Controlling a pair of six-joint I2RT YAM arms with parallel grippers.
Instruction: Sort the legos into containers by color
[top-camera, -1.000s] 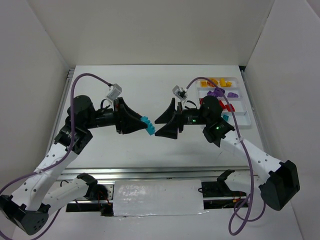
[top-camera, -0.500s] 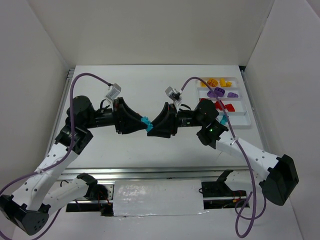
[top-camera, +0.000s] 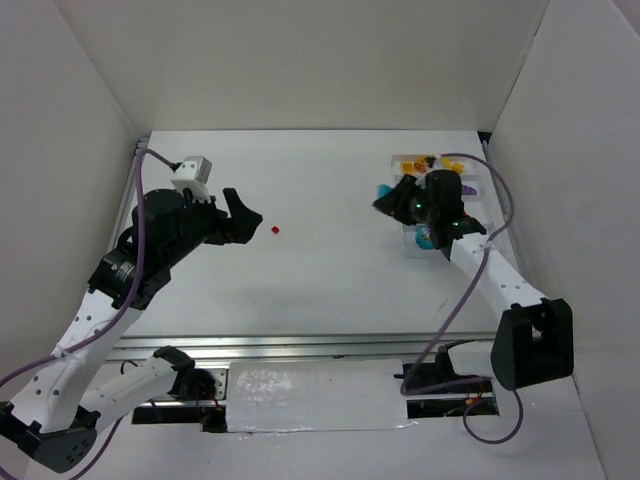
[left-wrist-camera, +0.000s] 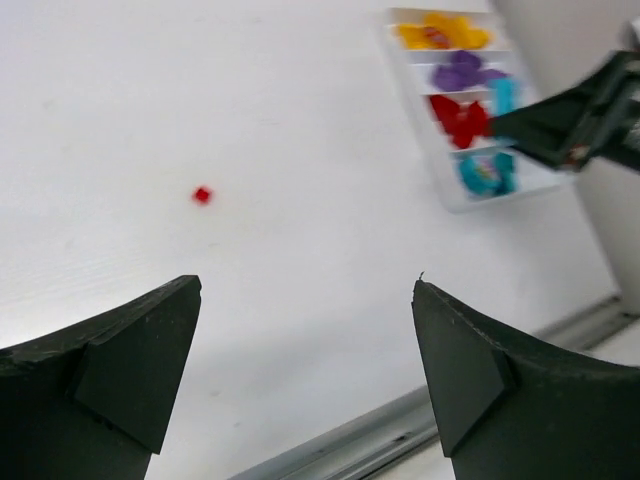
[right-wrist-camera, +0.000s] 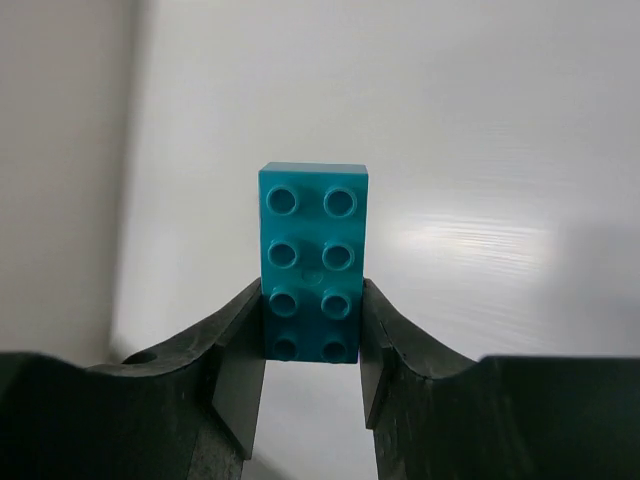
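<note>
Right gripper (right-wrist-camera: 312, 335) clamps the lower end of teal brick (right-wrist-camera: 312, 240), which sticks out beyond it. Left gripper (left-wrist-camera: 307, 290) gapes wide, empty; red brick (left-wrist-camera: 202, 195) lies on table (left-wrist-camera: 300, 120) ahead.

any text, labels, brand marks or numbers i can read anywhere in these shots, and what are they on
No text can be read in any view.
Teal brick in the right gripper: a faint small mark between its studs, too blurred to read; the stud tops show no legible lettering.
White tray: no label or number visible.
</note>
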